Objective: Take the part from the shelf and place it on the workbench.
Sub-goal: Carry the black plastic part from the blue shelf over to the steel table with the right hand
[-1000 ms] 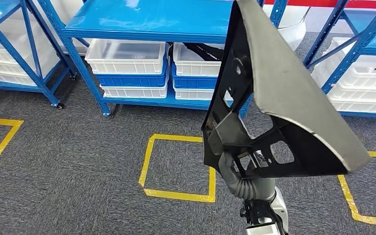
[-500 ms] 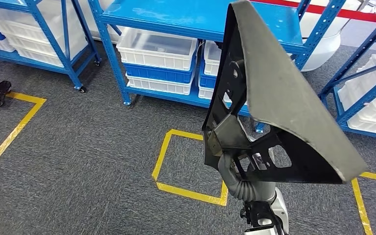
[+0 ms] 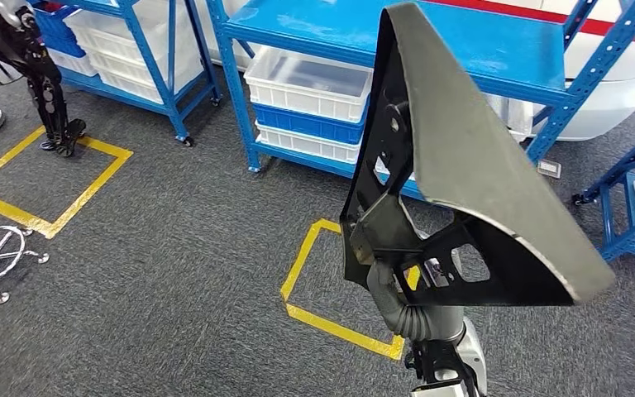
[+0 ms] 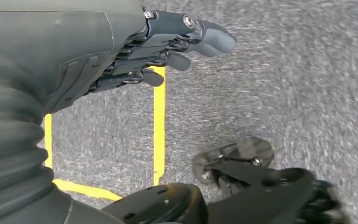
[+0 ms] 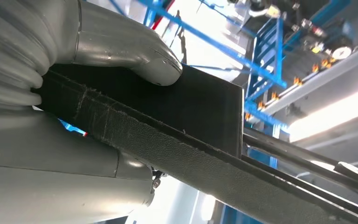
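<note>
Right hand grips the part at its lower black frame and holds it upright in the air over the grey carpet, above a yellow tape square. The part's grey felt face flares above the hand; the thumb presses on the black panel. Blue shelf with white bins stands behind. Left hand hangs over the floor, fingers loosely extended, holding nothing.
</note>
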`<state>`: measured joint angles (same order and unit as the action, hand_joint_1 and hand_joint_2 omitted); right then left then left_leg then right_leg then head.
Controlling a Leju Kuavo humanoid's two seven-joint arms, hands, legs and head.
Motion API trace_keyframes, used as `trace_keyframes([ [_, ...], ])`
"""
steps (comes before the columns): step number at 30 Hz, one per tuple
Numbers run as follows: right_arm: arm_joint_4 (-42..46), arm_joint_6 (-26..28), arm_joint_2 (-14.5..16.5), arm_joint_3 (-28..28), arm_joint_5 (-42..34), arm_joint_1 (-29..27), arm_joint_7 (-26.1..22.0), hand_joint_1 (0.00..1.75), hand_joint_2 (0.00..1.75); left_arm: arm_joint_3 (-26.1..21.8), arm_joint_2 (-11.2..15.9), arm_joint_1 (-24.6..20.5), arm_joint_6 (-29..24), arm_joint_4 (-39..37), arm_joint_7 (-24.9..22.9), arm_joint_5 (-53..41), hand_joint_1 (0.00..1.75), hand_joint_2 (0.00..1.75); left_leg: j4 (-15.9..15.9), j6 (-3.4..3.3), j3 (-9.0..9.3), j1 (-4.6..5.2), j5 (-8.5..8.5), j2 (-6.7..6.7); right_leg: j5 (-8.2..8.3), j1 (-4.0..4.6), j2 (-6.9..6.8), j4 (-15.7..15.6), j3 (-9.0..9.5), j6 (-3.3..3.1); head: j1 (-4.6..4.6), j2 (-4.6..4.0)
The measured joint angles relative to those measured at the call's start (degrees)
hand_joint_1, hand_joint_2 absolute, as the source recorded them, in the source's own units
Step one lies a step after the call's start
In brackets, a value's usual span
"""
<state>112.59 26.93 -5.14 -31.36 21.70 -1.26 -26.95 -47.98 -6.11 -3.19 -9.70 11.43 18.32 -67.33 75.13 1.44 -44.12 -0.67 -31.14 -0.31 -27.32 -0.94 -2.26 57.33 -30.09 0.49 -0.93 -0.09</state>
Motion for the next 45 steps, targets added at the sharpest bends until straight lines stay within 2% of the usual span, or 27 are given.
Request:
trace_keyframes([
  [1, 0.0, 0.0, 0.0, 0.0, 0.03, -0.02, 0.0, 1.75, 1.75, 0.0, -0.01, 0.01, -0.04, 0.0, 0.02, -0.04, 0.0, 1.75, -0.26, 0.14, 0.31, -0.12, 0.59, 0.23, -0.07, -0.01, -0.71, 0.01, 0.03, 0.02, -0.04, 0.0],
  [3, 0.0, 0.0, 0.0, 0.0, 0.05, -0.02, 0.0, 1.75, 1.75, 0.0, 0.08, 0.0, -0.09, 0.0, 0.03, -0.09, 0.0, 1.75, -6.67, 0.26, 4.02, -0.31, 3.88, 1.44, -0.3, -0.07, -1.86, 0.04, 0.27, 0.22, -0.05, 0.0],
  [5, 0.0, 0.0, 0.0, 0.01, 0.06, -0.01, 0.0, 1.75, 1.75, 0.0, 0.09, -0.12, -0.17, 0.0, 0.08, -0.14, 0.0, 1.75, -13.27, -0.12, 7.67, -0.12, 6.02, 3.47, -0.72, 0.4, -2.79, 0.21, 0.52, 0.79, 0.02, 0.0],
  [6, 0.0, 0.01, 0.01, 0.01, 0.07, 0.0, -0.01, 1.75, 1.75, 0.0, 0.05, -0.17, -0.23, 0.0, 0.15, -0.16, 0.0, 1.75, -14.83, -0.46, 8.42, 0.05, 6.32, 3.96, -0.87, 0.65, -3.25, 0.22, 0.62, 1.07, 0.09, 0.0],
  [8, 0.01, 0.02, 0.01, 0.0, 0.08, 0.01, -0.02, 1.75, 1.75, 0.0, 0.02, -0.19, -0.3, 0.0, 0.39, -0.17, 0.0, 1.75, -15.41, -1.28, 8.31, 0.36, 6.35, 3.02, -1.02, 0.88, -4.27, 0.09, 0.79, 1.53, 0.27, 0.0],
  [9, 0.01, 0.03, 0.01, 0.01, 0.08, 0.01, -0.02, 1.75, 1.75, 0.0, 0.02, -0.19, -0.31, 0.01, 0.52, -0.17, 0.0, 1.75, -15.52, -1.64, 8.24, 0.35, 6.48, 2.39, -1.24, 0.78, -4.21, 0.22, 0.72, 1.77, 0.3, 0.0],
  [11, 0.04, 0.05, 0.0, 0.05, 0.07, -0.01, -0.02, 1.75, 1.75, -0.01, 0.01, -0.22, -0.31, 0.02, 0.73, -0.16, 0.0, 1.75, -15.76, -2.49, 8.13, 0.18, 6.82, 1.09, -3.0, 0.55, -1.73, 3.1, -0.65, 1.86, 0.4, 0.0],
  [13, 0.07, 0.08, -0.04, 0.13, 0.07, -0.07, -0.02, 1.75, 1.75, -0.02, 0.0, -0.31, -0.31, 0.02, 0.85, -0.14, 0.0, 1.75, -15.82, -3.1, 7.85, 0.09, 7.07, -0.3, -6.31, 0.39, 1.33, 10.61, -4.35, 1.36, 0.54, 0.0],
  [15, 0.08, 0.09, -0.15, 0.21, 0.07, -0.16, -0.02, 1.75, 1.75, -0.03, -0.01, -0.36, -0.28, 0.02, 0.87, -0.13, 0.0, 1.75, -15.81, -3.35, 7.54, 0.15, 7.26, -1.91, -8.3, 0.39, 2.04, 17.1, -7.76, 1.32, 0.6, 0.0],
  [16, 0.08, 0.09, -0.21, 0.23, 0.07, -0.21, -0.02, 1.75, 1.75, -0.03, -0.01, -0.34, -0.26, 0.02, 0.87, -0.13, 0.0, 1.75, -15.81, -3.38, 7.47, 0.16, 7.37, -2.74, -7.97, 0.36, 2.13, 17.42, -8.12, 1.62, 0.61, 0.0],
  [17, 0.09, 0.09, -0.23, 0.24, 0.07, -0.25, -0.02, 1.75, 1.75, -0.04, -0.02, -0.31, -0.23, 0.02, 0.87, -0.13, 0.0, 1.75, -15.81, -3.34, 7.44, 0.14, 7.48, -3.53, -6.74, 0.32, 2.26, 15.23, -7.21, 2.05, 0.61, 0.0],
  [18, 0.09, 0.09, -0.24, 0.25, 0.07, -0.25, -0.02, 1.75, 1.75, -0.04, -0.04, -0.29, -0.22, 0.02, 0.87, -0.13, 0.0, 1.75, -15.81, -3.21, 7.44, 0.12, 7.61, -4.33, -4.95, 0.24, 2.86, 11.18, -5.34, 2.48, 0.62, 0.0],
  [20, 0.11, 0.09, -0.25, 0.26, 0.07, -0.26, -0.02, 1.75, 1.75, -0.05, -0.08, -0.29, -0.22, 0.02, 0.87, -0.13, 0.0, 1.75, -15.73, -2.74, 7.31, 0.25, 7.88, -5.74, -2.1, 0.12, 4.71, 3.53, -1.9, 2.66, 0.6, 0.0],
  [22, 0.13, 0.09, -0.27, 0.26, 0.07, -0.28, -0.02, 1.75, 1.75, -0.06, -0.09, -0.22, -0.24, 0.02, 0.87, -0.13, 0.0, 1.75, -15.83, -2.12, 7.11, 0.38, 8.19, -6.68, -1.2, 0.29, 5.43, 0.94, -0.87, 2.04, 0.56, 0.0],
  [24, 0.14, 0.09, -0.27, 0.26, 0.05, -0.23, -0.02, 1.75, 1.75, -0.09, -0.02, 0.0, -0.36, 0.02, 0.87, -0.13, 0.0, 1.75, -16.02, -1.43, 6.82, 0.23, 8.51, -7.15, -0.71, 0.26, 4.35, 0.76, -0.63, 1.21, 0.54, 0.0],
  [26, 0.16, 0.09, -0.21, 0.26, 0.05, -0.23, -0.02, 1.75, 1.75, -0.12, 0.08, 0.11, -0.57, 0.02, 0.98, -0.14, 0.0, 1.75, -13.99, -0.91, 5.81, 0.31, 7.11, -5.02, -0.23, -0.09, 3.08, 0.44, -0.31, 0.37, 0.38, 0.0],
  [28, 0.16, 0.09, -0.18, 0.26, 0.03, -0.35, -0.02, 1.75, 1.75, -0.13, 0.08, 0.01, -0.73, 0.02, 1.37, -0.17, 0.0, 1.75, -7.67, -0.56, 3.12, 0.36, 3.34, -1.61, -0.1, -0.07, 1.77, 0.33, -0.23, -0.1, 0.19, 0.0],
  [30, 0.15, 0.11, -0.19, 0.26, -0.07, -0.42, -0.02, 1.75, 1.75, -0.11, 0.05, -0.06, -0.94, 0.02, 1.92, -0.28, 0.0, 1.75, -0.82, -0.21, 0.17, 0.1, 0.43, -0.22, -0.14, 0.14, 0.29, 0.36, -0.25, -0.23, 0.14, 0.0],
  [31, 0.15, 0.12, -0.19, 0.25, -0.15, -0.44, -0.02, 1.75, 1.75, -0.11, 0.05, -0.07, -1.07, 0.02, 2.13, -0.33, 0.0, 1.75, 0.36, -0.08, -0.2, -0.02, 0.3, 0.04, -0.18, 0.19, -0.45, 0.37, -0.25, -0.25, 0.13, 0.0],
  [32, 0.15, 0.13, -0.19, 0.25, -0.24, -0.44, -0.02, 1.75, 1.75, -0.12, 0.05, -0.06, -1.21, 0.02, 2.27, -0.41, 0.0, 1.75, -1.05, 0.0, 0.75, -0.12, 1.3, 0.34, -0.25, 0.18, -1.14, 0.38, -0.2, -0.23, 0.12, 0.0],
  [34, 0.15, 0.15, -0.19, 0.24, -0.44, -0.44, -0.05, 1.75, 1.75, -0.11, 0.08, -0.1, -1.48, 0.02, 2.37, -0.76, 0.0, 1.75, -8.66, -0.03, 5.16, -0.14, 4.4, 2.17, -0.52, 0.21, -2.33, 0.43, 0.06, 0.03, 0.1, 0.0],
  [36, 0.15, 0.14, -0.19, 0.25, -0.6, -0.39, -0.15, 1.75, 1.75, 0.02, 0.04, -0.2, -1.56, 0.02, 2.36, -1.36, 0.0, 1.75, -14.36, -0.59, 8.27, 0.15, 6.05, 3.58, -0.88, 0.63, -3.29, 0.55, 0.19, 0.57, 0.24, 0.0],
  [37, 0.15, 0.14, -0.19, 0.24, -0.69, -0.38, -0.22, 1.75, 1.75, 0.11, 0.02, -0.24, -1.34, 0.02, 2.33, -1.55, 0.0, 1.75, -15.21, -0.94, 8.57, 0.38, 6.09, 3.63, -0.96, 0.8, -3.72, 0.54, 0.21, 0.82, 0.35, 0.0],
  [39, 0.15, 0.08, -0.2, 0.23, -0.85, -0.34, -0.37, 1.75, 1.75, 0.23, 0.03, -0.22, 0.11, 0.01, 2.15, -1.36, 0.0, 1.75, -15.39, -1.74, 8.26, 0.61, 6.39, 2.24, -1.05, 0.84, -4.49, 0.47, 0.18, 1.32, 0.49, 0.0],
  [41, 0.15, -0.08, -0.21, 0.26, -0.97, -0.29, -0.46, 1.75, 1.75, 0.17, 0.1, -0.21, 2.59, 0.0, 1.93, -0.48, 0.0, 1.75, -15.76, -2.52, 8.17, 0.44, 6.78, 0.98, -2.22, 0.66, -2.75, 2.15, -0.63, 1.6, 0.54, 0.0],
  [43, 0.15, -0.2, -0.23, 0.3, -1.08, -0.31, -0.54, 1.75, 1.75, -0.07, 0.22, -0.27, 4.88, 0.0, 1.82, 0.51, 0.0, 1.75, -15.94, -3.17, 8.03, 0.23, 7.07, -0.23, -5.14, 0.5, 0.53, 8.23, -3.52, 1.23, 0.71, 0.0],
  [45, 0.14, -0.22, -0.29, 0.31, -1.16, -0.4, -0.57, 1.75, 1.75, -0.43, 0.31, -0.29, 6.15, 0.0, 1.79, 1.15, 0.0, 1.75, -15.93, -3.5, 7.74, 0.22, 7.25, -1.67, -7.85, 0.47, 1.88, 15.85, -7.38, 1.01, 0.79, 0.0],
])
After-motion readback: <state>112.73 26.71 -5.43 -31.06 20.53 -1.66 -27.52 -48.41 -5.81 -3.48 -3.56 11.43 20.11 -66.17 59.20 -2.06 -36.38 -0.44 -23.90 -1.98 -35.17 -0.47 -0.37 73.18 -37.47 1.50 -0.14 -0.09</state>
